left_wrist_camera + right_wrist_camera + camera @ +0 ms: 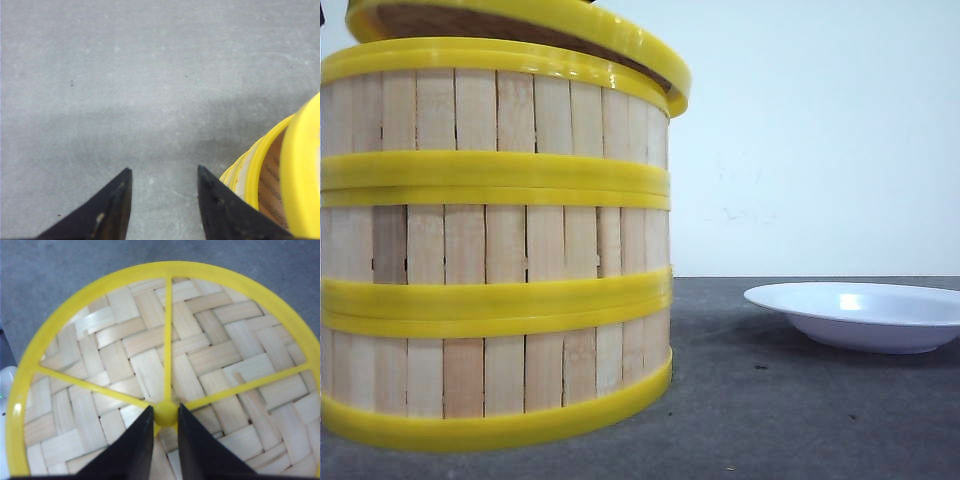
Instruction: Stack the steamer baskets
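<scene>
Grey felt-like worktop (800, 400) under a plain pale wall. Three steamer baskets (495, 250) already stacked in one column near the worktop's left side and front edge, rims meeting squarely. Woven lid (165, 370) tilted over the topmost rim, one side raised, not yet seated. White plate (860, 315) well apart toward the right edge. Stacking itself apparently complete; step in hand judged as capping the column. Next move probably: level the lid, centre it over the rim, lower, release. Right gripper (165, 422) narrowed around the lid's yellow knob (165, 413), fingers pinching it from both sides. Left gripper (162, 192) spread wide, empty, hanging over bare worktop just beside the column.
</scene>
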